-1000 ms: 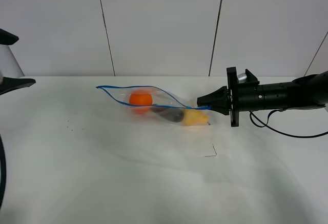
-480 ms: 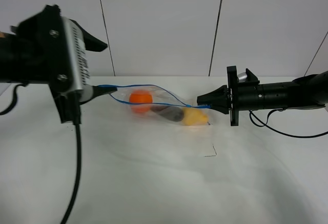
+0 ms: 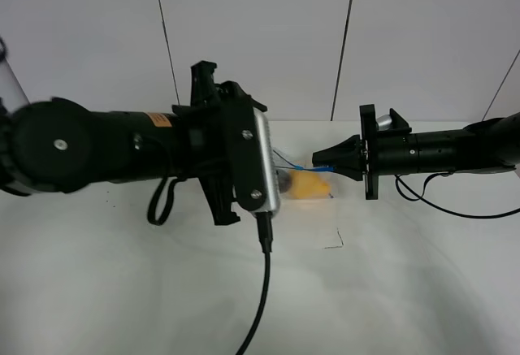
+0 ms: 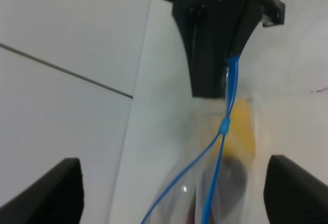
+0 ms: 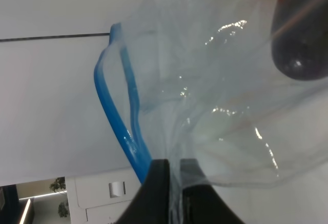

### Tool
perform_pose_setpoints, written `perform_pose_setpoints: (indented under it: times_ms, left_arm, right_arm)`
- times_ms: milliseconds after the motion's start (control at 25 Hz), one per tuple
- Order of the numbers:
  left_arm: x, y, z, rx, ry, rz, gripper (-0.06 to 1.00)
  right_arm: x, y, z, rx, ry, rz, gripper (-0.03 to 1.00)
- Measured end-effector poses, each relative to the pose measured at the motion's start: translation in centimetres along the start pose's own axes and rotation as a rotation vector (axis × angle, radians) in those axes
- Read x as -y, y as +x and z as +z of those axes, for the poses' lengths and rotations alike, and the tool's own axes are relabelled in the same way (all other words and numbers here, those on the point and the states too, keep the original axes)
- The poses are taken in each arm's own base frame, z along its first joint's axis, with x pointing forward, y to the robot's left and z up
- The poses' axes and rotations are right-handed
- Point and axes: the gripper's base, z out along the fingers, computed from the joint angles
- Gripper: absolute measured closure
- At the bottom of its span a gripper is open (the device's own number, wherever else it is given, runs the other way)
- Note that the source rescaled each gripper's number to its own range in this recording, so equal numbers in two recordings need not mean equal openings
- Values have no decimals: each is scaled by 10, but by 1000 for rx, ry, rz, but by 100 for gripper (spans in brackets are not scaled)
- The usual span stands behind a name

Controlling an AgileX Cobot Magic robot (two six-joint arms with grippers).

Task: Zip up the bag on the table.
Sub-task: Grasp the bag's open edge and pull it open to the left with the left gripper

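The clear bag (image 3: pixel 307 184) lies on the white table (image 3: pixel 390 282), mostly hidden behind my left arm (image 3: pixel 122 148); only its yellow item and a bit of blue zipper strip (image 3: pixel 294 163) show. My right gripper (image 3: pixel 319 162) is shut on the bag's right end. The right wrist view shows its fingertips (image 5: pixel 160 179) pinching crinkled plastic beside the blue strip (image 5: pixel 119 126). In the left wrist view my left gripper (image 4: pixel 171 167) stands open, one finger (image 4: pixel 51 193) on each side of the bag (image 4: pixel 241 131), and the two blue strips meet at a small slider (image 4: pixel 224 126).
A white panelled wall (image 3: pixel 260 38) with dark seams stands behind the table. The right arm's black cable (image 3: pixel 455 209) trails on the tabletop. A black cable (image 3: pixel 264 290) hangs from the left wrist. A small dark mark (image 3: pixel 333 243) lies on the table.
My left arm has swung in from the far left and travelled right along the bag, now covering most of it. The right gripper has stayed shut on the bag's end.
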Motion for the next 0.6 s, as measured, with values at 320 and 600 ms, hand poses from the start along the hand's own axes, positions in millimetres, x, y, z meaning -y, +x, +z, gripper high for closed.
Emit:
perform_pose_setpoints:
  times_ms: [320,600]
  left_arm:
    - [34,-1,39,-7,-110,34,2]
    - [59,4,62,50,-99,109,2]
  right_arm:
    - [0,0,0,0,0,0,97]
    - [0,0,0,1,0,0,97]
